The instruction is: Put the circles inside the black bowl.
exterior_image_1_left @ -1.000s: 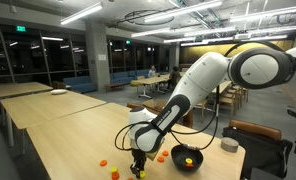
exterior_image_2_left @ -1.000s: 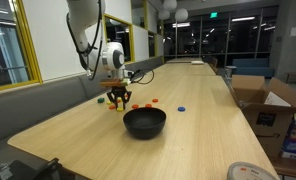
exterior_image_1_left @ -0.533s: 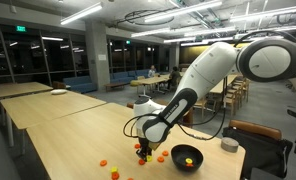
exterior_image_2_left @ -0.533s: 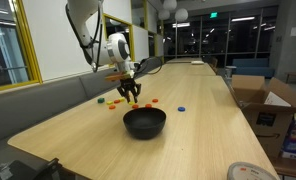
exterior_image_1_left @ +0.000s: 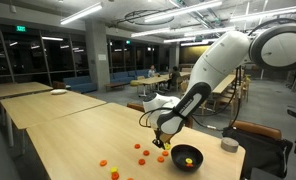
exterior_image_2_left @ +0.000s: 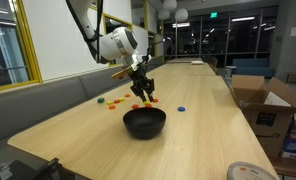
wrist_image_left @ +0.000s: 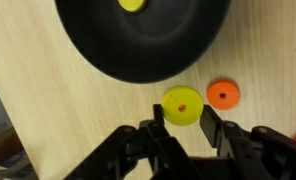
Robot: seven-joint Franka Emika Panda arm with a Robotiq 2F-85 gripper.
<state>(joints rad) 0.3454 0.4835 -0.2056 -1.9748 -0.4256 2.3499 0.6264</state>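
Note:
My gripper [wrist_image_left: 183, 118] is shut on a yellow disc [wrist_image_left: 183, 105] and holds it above the table, just short of the black bowl's [wrist_image_left: 138, 45] rim. The bowl is deep, matte and round and has another yellow disc [wrist_image_left: 134, 4] inside. In both exterior views the gripper [exterior_image_1_left: 160, 143] [exterior_image_2_left: 144, 95] hangs in the air beside the bowl [exterior_image_1_left: 187, 157] [exterior_image_2_left: 144, 122]. Several small orange discs [exterior_image_1_left: 141, 160] [exterior_image_2_left: 113, 100] lie on the wooden table; one orange disc [wrist_image_left: 222, 95] lies under the gripper.
A small grey round object [exterior_image_1_left: 229, 144] stands past the bowl near the table edge. A blue disc [exterior_image_2_left: 182, 108] lies apart from the orange ones, and a green one [exterior_image_2_left: 99, 100] lies at their end. Cardboard boxes [exterior_image_2_left: 258, 100] stand off the table, and a white round object [exterior_image_2_left: 250, 172] sits at its near corner.
The gripper has risen from the table among the discs and moved toward the black bowl, carrying a disc.

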